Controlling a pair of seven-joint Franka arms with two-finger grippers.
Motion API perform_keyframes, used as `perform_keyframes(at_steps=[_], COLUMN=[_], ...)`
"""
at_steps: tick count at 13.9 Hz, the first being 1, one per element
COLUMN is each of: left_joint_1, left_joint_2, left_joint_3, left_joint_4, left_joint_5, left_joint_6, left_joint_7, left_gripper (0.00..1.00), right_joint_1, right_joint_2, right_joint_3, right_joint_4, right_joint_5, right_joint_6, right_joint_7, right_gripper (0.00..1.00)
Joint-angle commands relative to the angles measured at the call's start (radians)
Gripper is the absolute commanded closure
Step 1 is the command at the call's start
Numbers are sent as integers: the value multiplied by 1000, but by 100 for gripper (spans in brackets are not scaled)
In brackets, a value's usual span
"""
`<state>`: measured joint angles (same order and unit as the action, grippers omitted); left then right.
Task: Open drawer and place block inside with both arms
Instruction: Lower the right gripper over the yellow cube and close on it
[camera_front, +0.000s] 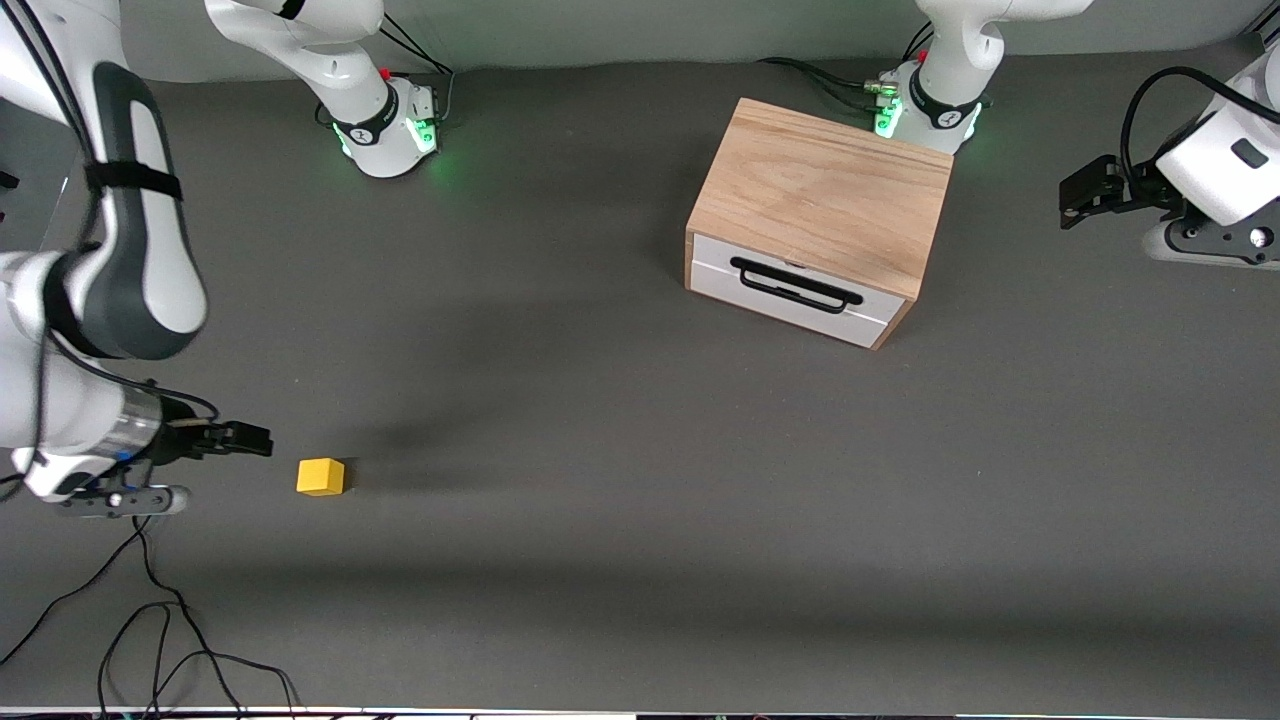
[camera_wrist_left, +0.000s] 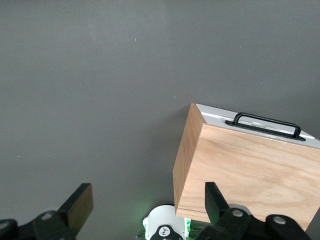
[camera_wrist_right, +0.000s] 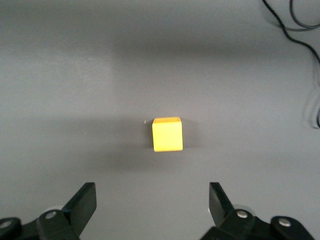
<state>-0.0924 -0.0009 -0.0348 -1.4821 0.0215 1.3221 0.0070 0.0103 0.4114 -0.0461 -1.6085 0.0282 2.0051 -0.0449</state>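
The right gripper hangs open near the block – left gripper open too, beside the drawer, which is closed.

A dark grey desk carries a light wooden cabinet toward the left arm's end. A small yellow block sits nearer the camera, toward the right arm's end. Black cables, apparently loose, trail along its near edge.

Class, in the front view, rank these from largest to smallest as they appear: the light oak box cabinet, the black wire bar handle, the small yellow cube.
1. Light oak box cabinet
2. Black wire bar handle
3. Small yellow cube
The differences are plain, so nearness to the camera does not alter the order.
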Motion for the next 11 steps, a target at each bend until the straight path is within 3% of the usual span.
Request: perform_keyframes(at_steps=[1, 5, 11], left_joint_1=[3, 3, 3], left_joint_2=[-19, -19, -19], left_joint_3=[-1, 0, 0], left_joint_4=[-10, -10, -12], left_joint_5=[-3, -3, -2], left_joint_6=[-15, -17, -17], left_joint_7=[1, 1, 1], left_gripper=[0, 0, 0], right_joint_1=[0, 0, -1], right_joint_2=[0, 101, 188], right_joint_3=[-5, -5, -5], right_joint_4=[-134, -205, -194], right_joint_5=[21, 21, 21], right_joint_6=[160, 352, 452], right_joint_7=[-6, -7, -6], right_gripper=[0, 0, 0])
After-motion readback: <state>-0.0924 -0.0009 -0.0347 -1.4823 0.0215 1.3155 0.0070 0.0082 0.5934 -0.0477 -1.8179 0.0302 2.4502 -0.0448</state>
